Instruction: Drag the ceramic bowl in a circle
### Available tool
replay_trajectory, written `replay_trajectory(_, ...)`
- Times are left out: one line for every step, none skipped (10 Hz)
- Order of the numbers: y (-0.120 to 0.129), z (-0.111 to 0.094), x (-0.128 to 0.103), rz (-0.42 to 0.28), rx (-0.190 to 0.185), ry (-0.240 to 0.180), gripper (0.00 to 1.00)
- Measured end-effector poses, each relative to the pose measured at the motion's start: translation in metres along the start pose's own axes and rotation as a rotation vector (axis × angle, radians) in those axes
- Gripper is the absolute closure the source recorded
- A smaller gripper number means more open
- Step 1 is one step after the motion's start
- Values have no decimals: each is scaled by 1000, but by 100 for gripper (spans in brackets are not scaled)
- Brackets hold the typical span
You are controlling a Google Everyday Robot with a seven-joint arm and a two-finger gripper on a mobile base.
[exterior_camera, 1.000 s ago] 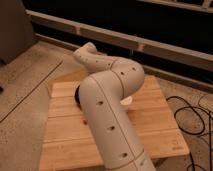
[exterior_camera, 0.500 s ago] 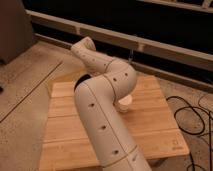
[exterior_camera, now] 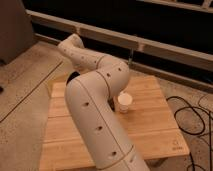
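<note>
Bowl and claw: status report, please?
Claw hidden behind arm. Bowl: only a dark edge showing beside arm, held above table. Paper cup stands apart, not blocking.

A bulky white robot arm (exterior_camera: 95, 115) folds over a slatted light-wood desk (exterior_camera: 155, 125). Its gripper is hidden behind the arm near the far left corner, where a sliver of small dark ceramic bowl (exterior_camera: 73, 76) shows. A small white cup (exterior_camera: 123, 102) stands mid-desk.

No legible text or labels
</note>
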Motion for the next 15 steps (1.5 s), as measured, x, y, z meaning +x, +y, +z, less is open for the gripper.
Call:
replay_trajectory(13, 2, 9, 0, -30, 1, 100)
replay_trajectory(27, 8, 24, 13, -75, 6, 100)
replay_trajectory(34, 11, 36, 27, -104, 12, 100)
replay_trajectory(35, 16, 49, 41, -120, 23, 100)
replay_trajectory(29, 22, 63, 60, -122, 39, 100)
replay_trajectory(21, 25, 69, 72, -115, 48, 100)
replay_trajectory(6, 27, 75, 93, -95, 58, 100)
replay_trajectory(-3, 27, 76, 102, -82, 62, 100)
replay_trajectory(-16, 28, 74, 116, -58, 69, 100)
replay_trajectory(-21, 29, 72, 119, -47, 74, 100)
replay_trajectory(-25, 32, 67, 114, -33, 80, 100)
replay_trajectory(-23, 34, 63, 109, -36, 87, 98)
replay_trajectory(-18, 37, 61, 104, -48, 95, 92)
replay_trajectory(-15, 39, 61, 105, -64, 100, 84)
replay_trajectory(-13, 38, 65, 113, -87, 102, 72)
